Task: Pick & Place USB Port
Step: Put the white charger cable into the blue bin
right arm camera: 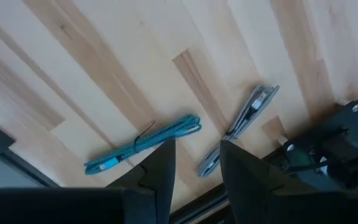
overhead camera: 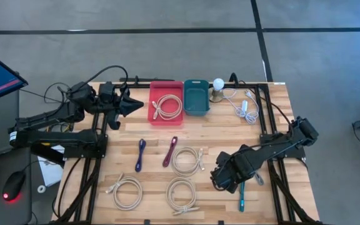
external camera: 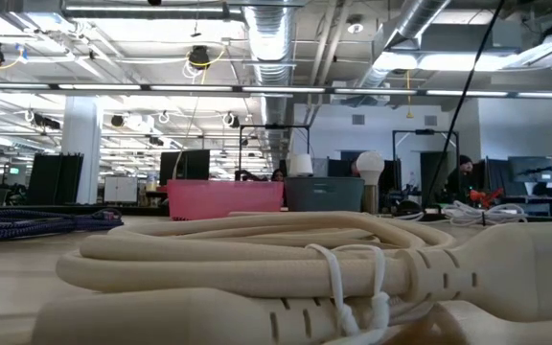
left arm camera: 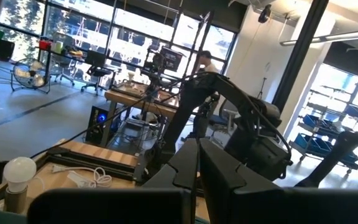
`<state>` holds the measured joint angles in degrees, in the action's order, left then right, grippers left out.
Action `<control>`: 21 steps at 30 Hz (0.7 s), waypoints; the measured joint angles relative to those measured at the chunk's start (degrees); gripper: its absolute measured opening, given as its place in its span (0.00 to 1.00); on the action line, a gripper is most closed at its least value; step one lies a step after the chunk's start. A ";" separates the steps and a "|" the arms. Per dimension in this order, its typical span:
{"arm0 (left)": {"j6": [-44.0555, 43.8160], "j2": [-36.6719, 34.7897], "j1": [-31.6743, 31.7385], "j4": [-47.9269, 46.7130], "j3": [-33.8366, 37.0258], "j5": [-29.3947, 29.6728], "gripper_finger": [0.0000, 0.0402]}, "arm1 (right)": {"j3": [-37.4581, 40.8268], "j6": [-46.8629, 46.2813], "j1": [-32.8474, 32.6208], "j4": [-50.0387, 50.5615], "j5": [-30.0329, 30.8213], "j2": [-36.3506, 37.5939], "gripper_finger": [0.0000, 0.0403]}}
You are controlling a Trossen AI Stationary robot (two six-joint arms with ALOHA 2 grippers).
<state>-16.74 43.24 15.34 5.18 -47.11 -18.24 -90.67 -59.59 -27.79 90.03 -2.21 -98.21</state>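
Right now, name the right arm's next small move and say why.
Probably close the right gripper: its jaws stand open and empty above the table, the teal cable and a grey cable lying just beyond them. The left gripper waits shut near the red bin.

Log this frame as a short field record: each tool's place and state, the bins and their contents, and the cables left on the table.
left tool: shut, empty, parked beside the red bin
right tool: open, empty, above the teal cable
red bin: holds one cream coiled cable
teal bin: looks empty
cream coils on table: three, one at
other bundled cables: blue, maroon, grey
far edge: bulb on a stand, white cable
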 joint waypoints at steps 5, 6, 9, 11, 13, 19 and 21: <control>-0.02 0.01 -0.01 -0.01 0.00 -0.02 0.04 | 0.02 1.70 0.04 -0.01 3.55 1.59 0.29; -0.02 0.01 0.00 -0.01 0.00 -0.02 0.04 | 0.02 1.68 0.04 -0.02 4.66 2.51 0.29; -0.02 0.00 0.01 -0.01 0.00 -0.02 0.04 | 0.02 1.64 -0.57 -0.03 9.21 5.95 0.26; -0.02 -0.01 -0.01 -0.01 0.00 -0.02 0.04 | 0.02 1.27 -1.07 0.01 12.50 8.77 0.24; -0.02 0.01 0.01 -0.01 0.00 -0.02 0.04 | 0.02 1.29 -1.66 -0.01 14.86 11.39 0.22; -0.19 0.01 0.00 -0.01 0.00 -0.02 0.04 | 0.02 1.22 -5.21 -0.01 23.85 18.63 0.19; -0.19 0.01 -0.01 -0.01 0.00 -0.02 0.04 | 0.02 0.26 -6.35 -0.01 26.11 21.02 0.19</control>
<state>-16.93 43.24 15.33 5.17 -47.11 -18.26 -90.65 -59.33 -34.14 90.02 23.90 -77.19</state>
